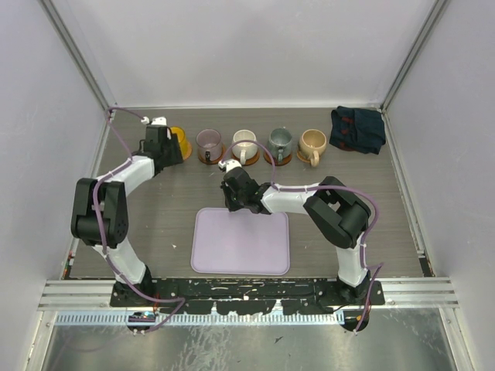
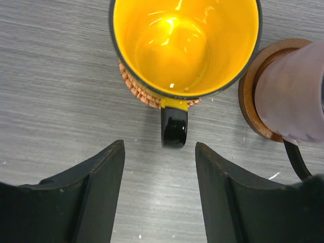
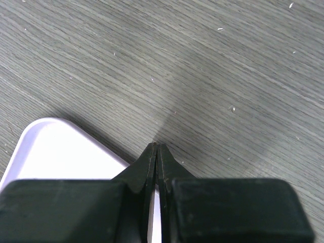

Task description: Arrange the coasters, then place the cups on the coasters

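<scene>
Yellow cup [image 2: 185,45] stands upright on its coaster [image 2: 134,86], at the left end of the row along the desk's [image 1: 155,224] far side.
Its black handle [image 2: 174,126] points straight at the left gripper [image 2: 159,150], whose fingers stand apart just short of it, holding nothing. The right gripper's [image 3: 156,148] fingers are pressed together, empty, at the lavender tray's [image 3: 55,152] corner.

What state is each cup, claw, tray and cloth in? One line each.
yellow cup: upright on a coaster, not gripped
purple glass cup: upright on a coaster
white cup: upright on a coaster
grey-green cup: upright on a coaster
beige cup: upright on a coaster
left claw: open, holding nothing
right claw: shut, holding nothing
lavender tray: lying flat
dark blue cloth: folded
</scene>
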